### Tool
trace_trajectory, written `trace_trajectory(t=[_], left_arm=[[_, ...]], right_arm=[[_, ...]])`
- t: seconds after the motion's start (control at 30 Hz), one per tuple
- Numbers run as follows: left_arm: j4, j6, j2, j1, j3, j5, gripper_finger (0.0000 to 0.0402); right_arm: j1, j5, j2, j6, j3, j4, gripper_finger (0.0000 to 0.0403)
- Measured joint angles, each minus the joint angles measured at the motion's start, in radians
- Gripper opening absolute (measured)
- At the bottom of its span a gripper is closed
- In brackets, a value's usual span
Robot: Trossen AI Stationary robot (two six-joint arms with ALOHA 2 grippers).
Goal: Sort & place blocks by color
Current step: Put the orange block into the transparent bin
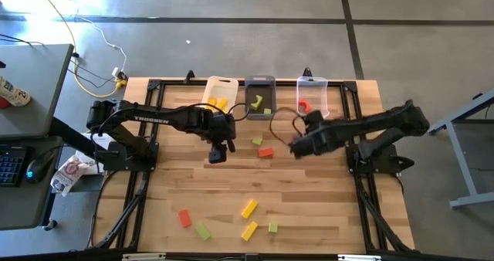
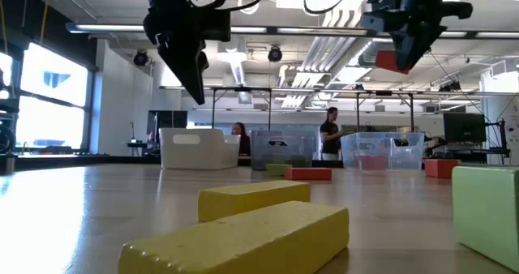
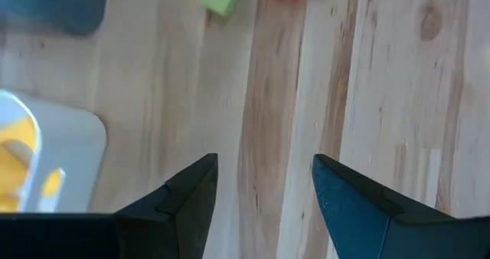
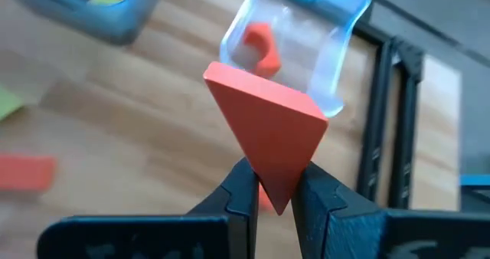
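Wooden table (image 1: 309,207) under ceiling lights: right claw (image 4: 277,191) clamps red wedge (image 4: 268,125), left claw (image 3: 264,184) spread

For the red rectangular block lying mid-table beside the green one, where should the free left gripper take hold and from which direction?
Judging from the high view, the red block lies flat with bare wood around it, apart from the green block. The left gripper, open and empty, would best come straight down from above and pinch across its two long sides, the narrow span. The right gripper is busy, shut on a red wedge.
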State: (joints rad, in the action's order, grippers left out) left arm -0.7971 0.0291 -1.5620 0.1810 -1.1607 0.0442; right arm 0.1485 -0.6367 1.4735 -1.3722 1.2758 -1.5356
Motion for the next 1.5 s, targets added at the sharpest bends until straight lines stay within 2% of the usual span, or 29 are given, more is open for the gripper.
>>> trace_trajectory(t=[0.27, 0.4, 0.63, 0.83, 1.13, 1.27, 1.5], left_arm=[[0.016, 0.101, 0.0, -0.027, 0.023, -0.003, 0.02], [0.027, 0.145, 0.0, -0.067, 0.023, -0.003, 0.02], [0.053, 0.219, 0.0, -0.15, 0.023, -0.003, 0.02], [0.064, 0.298, 0.0, -0.222, 0.023, -0.001, 0.02], [0.073, 0.426, -0.001, -0.33, 0.023, 0.071, 0.02], [0.131, 0.466, -0.001, -0.372, 0.023, 0.12, 0.02], [0.202, 0.489, -0.001, -0.44, 0.023, 0.124, 0.02]], right_arm=[[-0.23, -0.015, -0.021, 0.242, 0.0, 0.044, 0.0041], [-0.346, 0.003, -0.021, 0.393, 0.0, 0.13, 0.0041], [-0.544, 0.11, -0.021, 0.644, -0.001, 0.301, 0.0041], [-0.674, 0.218, -0.021, 0.742, -0.001, 0.359, 0.0041], [-0.757, 0.307, -0.003, 0.746, -0.002, 0.372, 0.0041], [-0.757, 0.315, 0.059, 0.761, -0.002, 0.374, 0.0041], [-0.757, 0.332, 0.172, 0.778, -0.002, 0.374, 0.0041]])
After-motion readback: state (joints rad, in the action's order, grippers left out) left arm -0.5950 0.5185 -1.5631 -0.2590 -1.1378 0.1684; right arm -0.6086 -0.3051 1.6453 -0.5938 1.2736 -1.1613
